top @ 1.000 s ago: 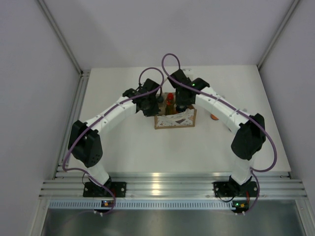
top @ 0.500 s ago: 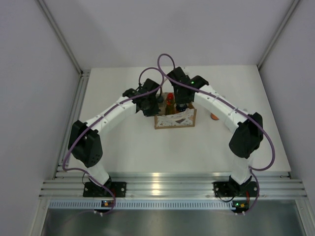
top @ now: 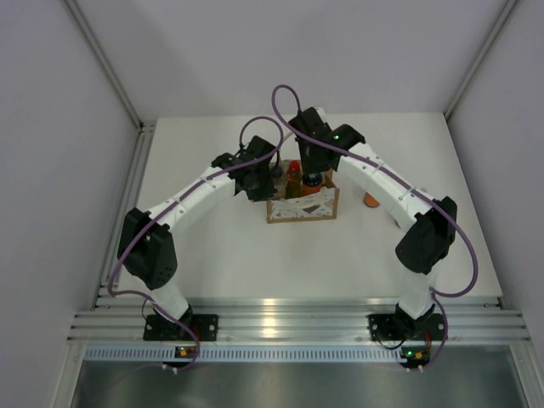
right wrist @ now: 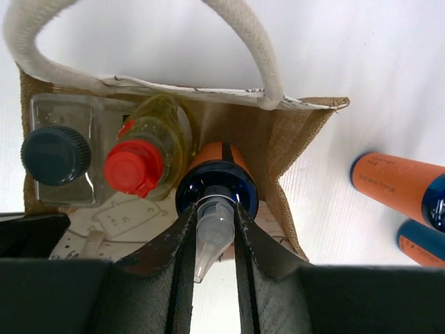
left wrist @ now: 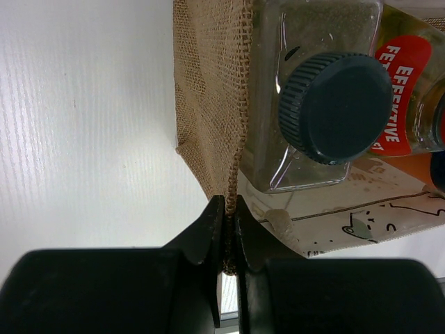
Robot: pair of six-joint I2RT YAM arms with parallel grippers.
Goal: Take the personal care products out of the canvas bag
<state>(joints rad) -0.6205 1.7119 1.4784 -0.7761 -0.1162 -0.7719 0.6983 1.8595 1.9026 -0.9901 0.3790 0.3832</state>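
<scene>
The canvas bag [top: 303, 205] stands mid-table, white patterned panel facing front. My left gripper [left wrist: 230, 209] is shut on the bag's left burlap edge [left wrist: 233, 125]. In the bag stand a clear bottle with a dark cap [left wrist: 334, 104], a yellow-green bottle with a red cap [right wrist: 135, 167] and an orange bottle with a dark-blue collar and clear pump top [right wrist: 215, 191]. My right gripper [right wrist: 214, 216] is shut on that pump top and holds the bottle partly raised in the bag. Two more orange bottles [right wrist: 396, 184] [right wrist: 421, 243] stand on the table to the right of the bag.
The bag's cream rope handle [right wrist: 243, 42] arches over the bottles in the right wrist view. An orange bottle [top: 371, 201] shows beside my right arm in the top view. White walls enclose the table on three sides.
My right gripper has risen and shifted slightly back over the bag, lifting the orange pump bottle. The left arm has kept still on the bag's edge.
</scene>
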